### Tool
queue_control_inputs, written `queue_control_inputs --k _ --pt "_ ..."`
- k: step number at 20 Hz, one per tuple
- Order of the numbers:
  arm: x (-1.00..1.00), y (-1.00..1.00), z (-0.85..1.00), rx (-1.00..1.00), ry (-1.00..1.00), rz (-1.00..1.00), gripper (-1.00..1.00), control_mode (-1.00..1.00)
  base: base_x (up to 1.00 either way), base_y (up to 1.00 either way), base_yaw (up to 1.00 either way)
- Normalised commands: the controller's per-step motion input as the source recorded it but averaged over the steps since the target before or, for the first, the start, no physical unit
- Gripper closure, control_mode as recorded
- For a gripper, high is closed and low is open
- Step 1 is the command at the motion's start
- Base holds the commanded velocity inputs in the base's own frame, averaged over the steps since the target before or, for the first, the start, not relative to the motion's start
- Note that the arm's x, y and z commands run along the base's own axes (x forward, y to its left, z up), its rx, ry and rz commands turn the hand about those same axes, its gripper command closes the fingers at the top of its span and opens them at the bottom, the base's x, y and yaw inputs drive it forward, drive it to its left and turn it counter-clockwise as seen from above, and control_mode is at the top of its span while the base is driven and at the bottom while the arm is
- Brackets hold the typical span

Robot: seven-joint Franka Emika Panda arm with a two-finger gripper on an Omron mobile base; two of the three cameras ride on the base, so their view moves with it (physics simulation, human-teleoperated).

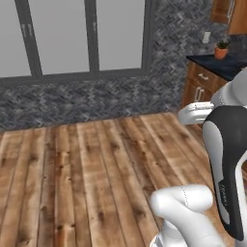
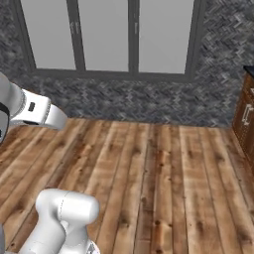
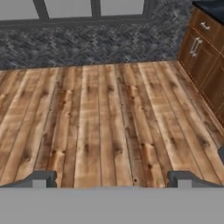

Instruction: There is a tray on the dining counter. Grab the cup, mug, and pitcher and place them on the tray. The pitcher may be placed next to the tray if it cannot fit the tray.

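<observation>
Tool open, nothing between dark fingertips, facing brown wooden plank floor; wooden cabinets at right.

gripper, two dark fingertips spread wide apart, aimed forward and down over wood plank floor, cup, mug, pitcher, tray unlocated

All views forward-down — shared plank floor — window wall
</observation>
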Motion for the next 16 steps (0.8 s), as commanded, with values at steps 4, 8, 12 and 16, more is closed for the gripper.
queue_control_inputs --k 4,8,12,16 --pt "0.00 0.00 0.00 0.00 0.00 0.00 -1.00 1.00 1.00 0.25 -0.02" --pt "0.00 0.00 0.00 0.00 0.00 0.00 -1.00 1.00 1.00 0.24 -0.02" --pt "0.00 0.00 0.00 0.00 0.00 0.00 -1.00 1.00 0.96 0.25 -0.05" --pt "0.00 0.00 0.00 0.00 0.00 0.00 -1.00 1.00 0.88 0.28 -0.11"
